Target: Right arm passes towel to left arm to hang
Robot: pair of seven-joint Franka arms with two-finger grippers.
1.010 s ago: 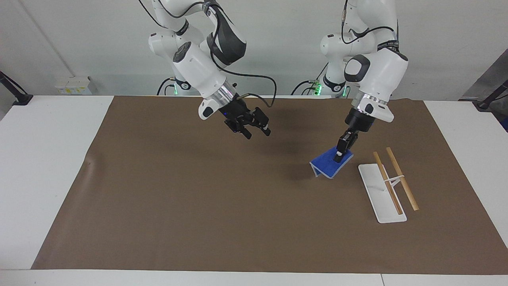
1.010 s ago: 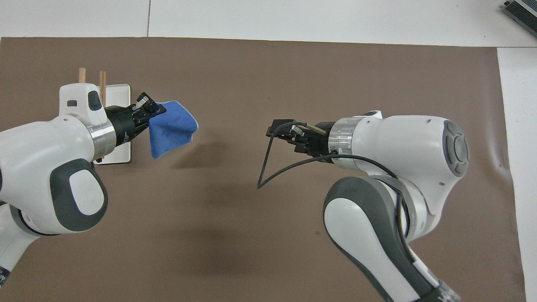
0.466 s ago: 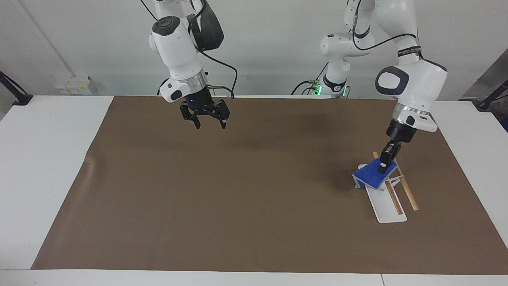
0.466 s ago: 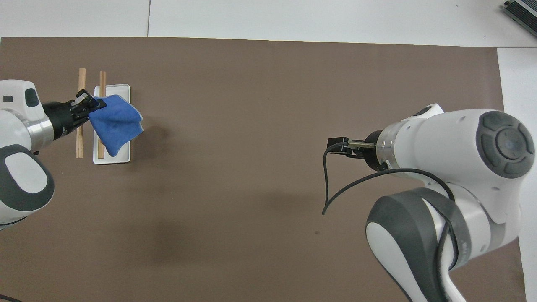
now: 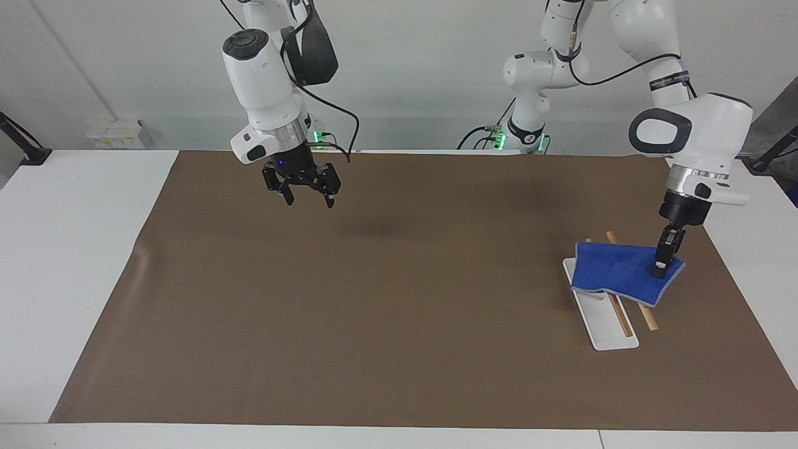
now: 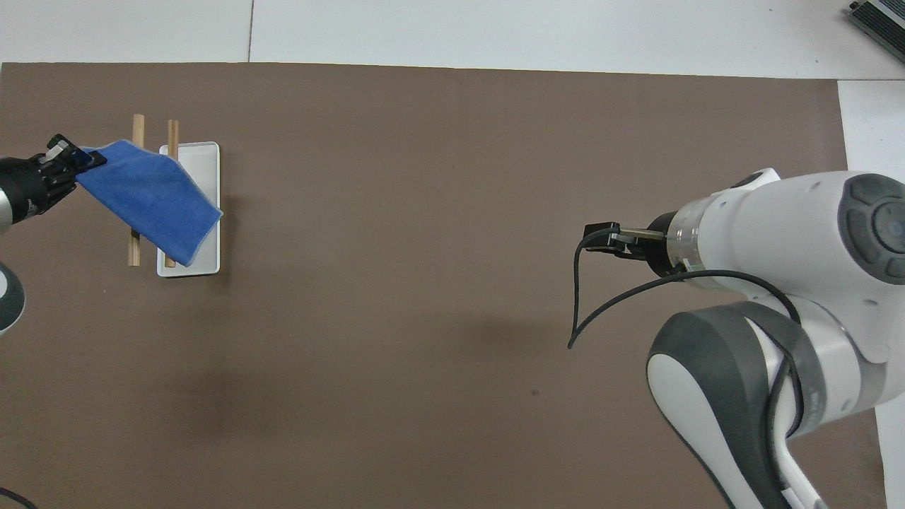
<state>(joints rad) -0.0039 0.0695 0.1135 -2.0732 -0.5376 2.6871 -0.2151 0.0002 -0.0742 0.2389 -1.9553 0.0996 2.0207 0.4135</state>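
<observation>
Two arms parted: handover done.
Your left gripper (image 5: pixel 661 265), jaws clamped on towel (image 5: pixel 617 273), has dragged it across the rack (image 5: pixel 614 312), lower right; right gripper (image 5: pixel 305 187), jaws apart, draws back upper left.

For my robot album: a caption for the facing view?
Left hand drapes blue towel over wooden rack; right hand draws back, open.

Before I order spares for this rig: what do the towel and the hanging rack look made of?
Towel: soft blue cloth, matte, draping limply from the left gripper. Rack: two bare light-wood rods, apparently unvarnished, on a smooth white base, plastic or painted metal; cannot tell which.
</observation>
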